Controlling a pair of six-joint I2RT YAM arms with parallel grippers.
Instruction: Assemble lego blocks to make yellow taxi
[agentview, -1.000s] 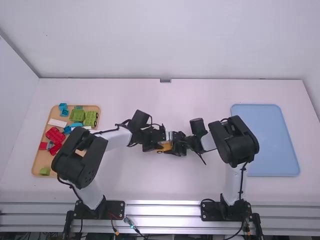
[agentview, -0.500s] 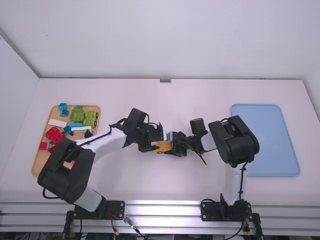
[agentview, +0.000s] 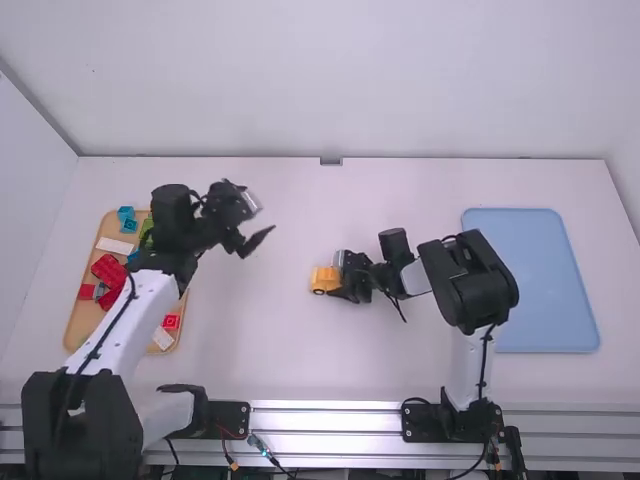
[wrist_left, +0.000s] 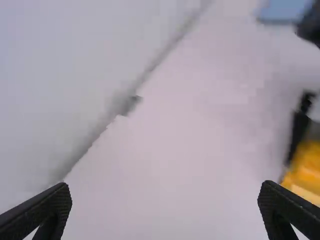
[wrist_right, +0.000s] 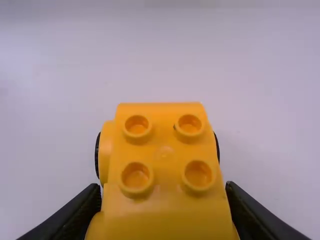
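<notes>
Presently, the yellow vehicle (agentview: 324, 278) sits near the middle of the white table (agentview: 300, 350), gripped at one end by the right gripper (agentview: 341, 278). The right wrist view shows the two black fingers pressed against opposite sides of the vehicle, closed to its width. Four round studs (wrist_right: 136, 177) stand on its top face in two rows of two, and black wheels (wrist_right: 97, 155) show at its sides. The left gripper (agentview: 258, 214) is well apart from the vehicle, raised between the tan tray (agentview: 75, 320) and the vehicle; in the left wrist view its fingers are spread wide. The left arm passes over part of the tan tray. Visible in that tray are large red blocks (agentview: 106, 268), a smaller red block (agentview: 171, 322) near the end closest to the arm bases, a long white block (agentview: 115, 246), a small white piece (agentview: 162, 338) beside the smaller red block, and blue blocks (agentview: 127, 215) at the far end. A green block (agentview: 147, 232) is partly hidden by the left arm. On the right side of the table, a pale blue tray (agentview: 530, 280) lies flat, partly behind the right arm.
</notes>
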